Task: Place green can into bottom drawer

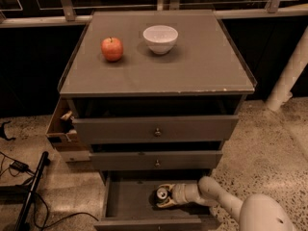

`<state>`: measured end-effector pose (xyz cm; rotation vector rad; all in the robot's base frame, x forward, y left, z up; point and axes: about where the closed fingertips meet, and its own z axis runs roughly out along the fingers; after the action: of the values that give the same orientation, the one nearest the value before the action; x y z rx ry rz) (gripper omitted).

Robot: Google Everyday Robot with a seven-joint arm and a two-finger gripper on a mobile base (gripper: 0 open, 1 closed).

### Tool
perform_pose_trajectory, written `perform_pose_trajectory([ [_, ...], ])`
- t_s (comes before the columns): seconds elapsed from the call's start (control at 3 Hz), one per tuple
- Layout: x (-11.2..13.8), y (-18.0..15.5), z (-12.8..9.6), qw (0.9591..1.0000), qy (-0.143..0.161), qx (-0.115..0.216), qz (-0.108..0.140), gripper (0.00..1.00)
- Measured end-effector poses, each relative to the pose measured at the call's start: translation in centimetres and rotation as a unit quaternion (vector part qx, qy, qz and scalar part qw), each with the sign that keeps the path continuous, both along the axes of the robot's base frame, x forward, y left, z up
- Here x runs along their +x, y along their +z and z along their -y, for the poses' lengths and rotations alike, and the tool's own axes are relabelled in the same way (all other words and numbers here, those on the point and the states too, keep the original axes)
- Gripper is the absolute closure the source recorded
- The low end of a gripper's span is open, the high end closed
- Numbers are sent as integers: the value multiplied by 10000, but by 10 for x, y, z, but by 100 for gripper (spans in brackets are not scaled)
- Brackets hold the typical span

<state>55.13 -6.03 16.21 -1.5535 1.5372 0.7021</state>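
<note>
The bottom drawer [126, 201] of the grey cabinet is pulled open, and its flat front panel runs along the bottom of the view. My gripper [166, 196] reaches into it from the right on a white arm. Its fingers [167, 204] sit on either side of the green can [162, 193]. The can lies on its side low in the drawer, silver top towards the camera, its body mostly hidden by the gripper. I cannot tell whether the can rests on the drawer floor.
On the cabinet top stand a red apple [111, 48] and a white bowl [160, 38]. The two upper drawers [156, 129] with knobs are slightly out. A cardboard box [61, 129] sits at the cabinet's left. Cables and a black pole [29, 191] lie on the floor.
</note>
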Motion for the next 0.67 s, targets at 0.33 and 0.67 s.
perform_pose_trajectory([
  [0.33,1,-2,-5,9999,41,-116,-21,100],
  [0.67,1,0,-10,9998,65,-184,-64,100],
])
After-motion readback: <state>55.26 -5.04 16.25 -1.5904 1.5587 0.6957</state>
